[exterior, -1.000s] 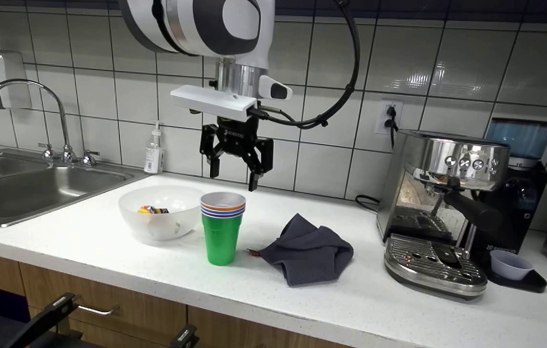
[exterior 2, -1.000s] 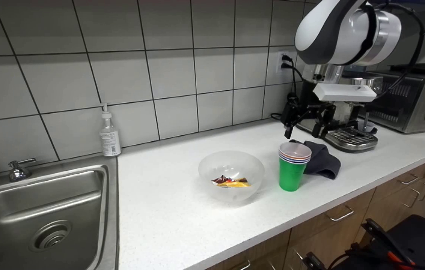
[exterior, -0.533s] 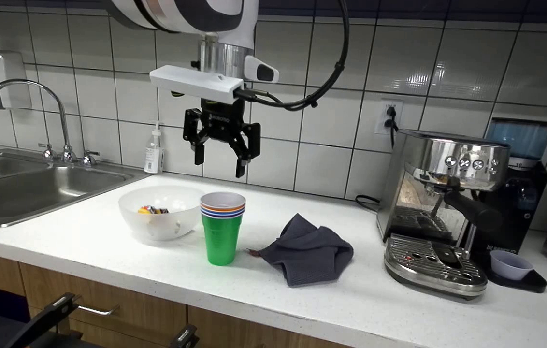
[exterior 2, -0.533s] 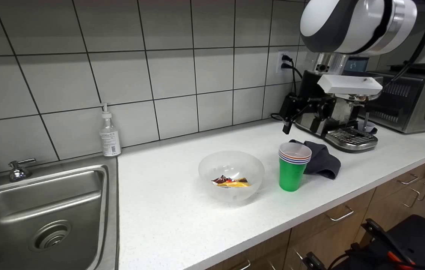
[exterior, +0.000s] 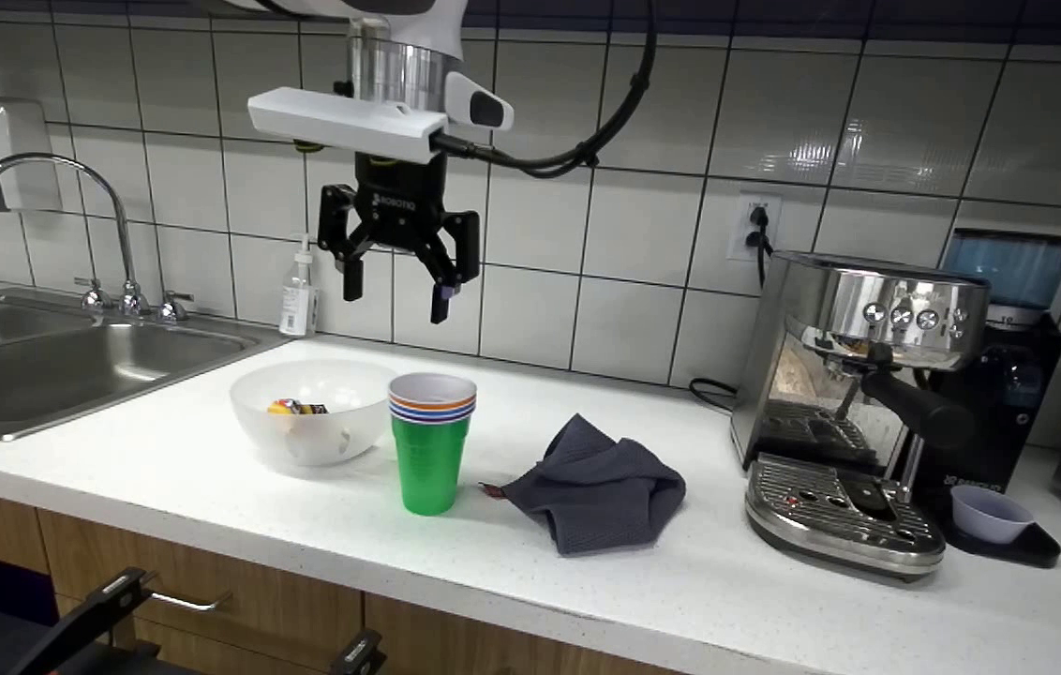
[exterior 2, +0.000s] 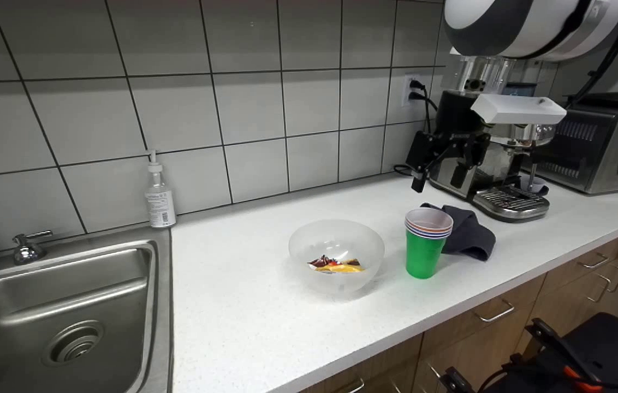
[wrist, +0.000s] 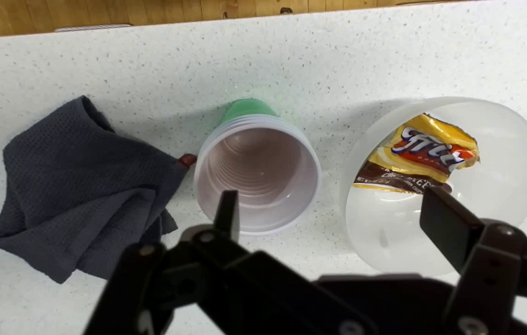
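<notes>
My gripper (exterior: pixel 396 300) hangs in the air above the counter with its fingers wide apart and nothing between them. A stack of cups (exterior: pixel 430 459), green outside with pale, orange and blue rims at the top, stands upright below it. Beside the stack is a frosted bowl (exterior 2: pixel 336 284). Inside it lies a yellow and brown Fritos snack bag (wrist: pixel 419 156). A dark grey cloth (wrist: pixel 82 186) lies crumpled on the cups' opposite side. In the wrist view one fingertip (wrist: pixel 227 209) overlaps the cups' rim and the other overlaps the bowl; the gripper touches neither.
A coffee machine (exterior: pixel 859 412) stands against the tiled wall, with a grinder (exterior: pixel 1008 375) beside it. A steel sink (exterior 2: pixel 69 327) is set into the counter's far end, near a soap bottle (exterior 2: pixel 160 199). A microwave (exterior 2: pixel 609 142) sits beyond the coffee machine.
The open gripper has risen and shifted toward the sink side in an exterior view. Cups, bowl, snack bag and cloth have stayed where they were.
</notes>
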Motion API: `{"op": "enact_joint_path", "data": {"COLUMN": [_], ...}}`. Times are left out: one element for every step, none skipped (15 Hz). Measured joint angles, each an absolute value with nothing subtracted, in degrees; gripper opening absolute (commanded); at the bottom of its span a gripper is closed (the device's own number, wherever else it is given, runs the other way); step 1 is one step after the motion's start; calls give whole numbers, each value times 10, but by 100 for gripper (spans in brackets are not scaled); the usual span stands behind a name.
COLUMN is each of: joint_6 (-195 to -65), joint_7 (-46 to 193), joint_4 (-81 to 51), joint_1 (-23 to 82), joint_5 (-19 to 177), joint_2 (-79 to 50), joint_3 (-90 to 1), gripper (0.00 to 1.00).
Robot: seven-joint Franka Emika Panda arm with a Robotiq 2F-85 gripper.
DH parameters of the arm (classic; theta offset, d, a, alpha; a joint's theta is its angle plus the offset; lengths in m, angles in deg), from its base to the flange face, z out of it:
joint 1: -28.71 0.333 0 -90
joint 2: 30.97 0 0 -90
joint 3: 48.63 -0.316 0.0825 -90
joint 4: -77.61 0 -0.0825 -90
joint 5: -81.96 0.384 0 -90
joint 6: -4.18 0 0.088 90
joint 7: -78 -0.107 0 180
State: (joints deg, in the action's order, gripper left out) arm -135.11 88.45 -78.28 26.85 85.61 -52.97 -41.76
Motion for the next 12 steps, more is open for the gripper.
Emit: {"op": "enact_joint_path", "data": {"joint_6": [-1344,-1338,-1333,-1330,-1329,-1328,-1328,-1328,-1328,-1328,-1328,-1328], "joint_7": [884,884,884,884,884,884,884,884,884,884,884,884], "joint_4": [-784,-784,-784,-784,-784,-784,-785,-785,-785,-785,-785,-785], "joint_1": [269,270,271,272,272,272,272,272,272,272,272,272], "joint_5": [853,851,849,849,848,848,848,848,848,848,848,848], "joint_2": [-534,-537,-539,-540,-541,-541,-541,-541,-541,-541,-541,-541], "joint_3": [-420,-422,-423,-423,-423,-423,-423,-423,-423,-423,-423,-423], "gripper": [100,100,100,100,100,100,100,100,100,100,100,100]}}
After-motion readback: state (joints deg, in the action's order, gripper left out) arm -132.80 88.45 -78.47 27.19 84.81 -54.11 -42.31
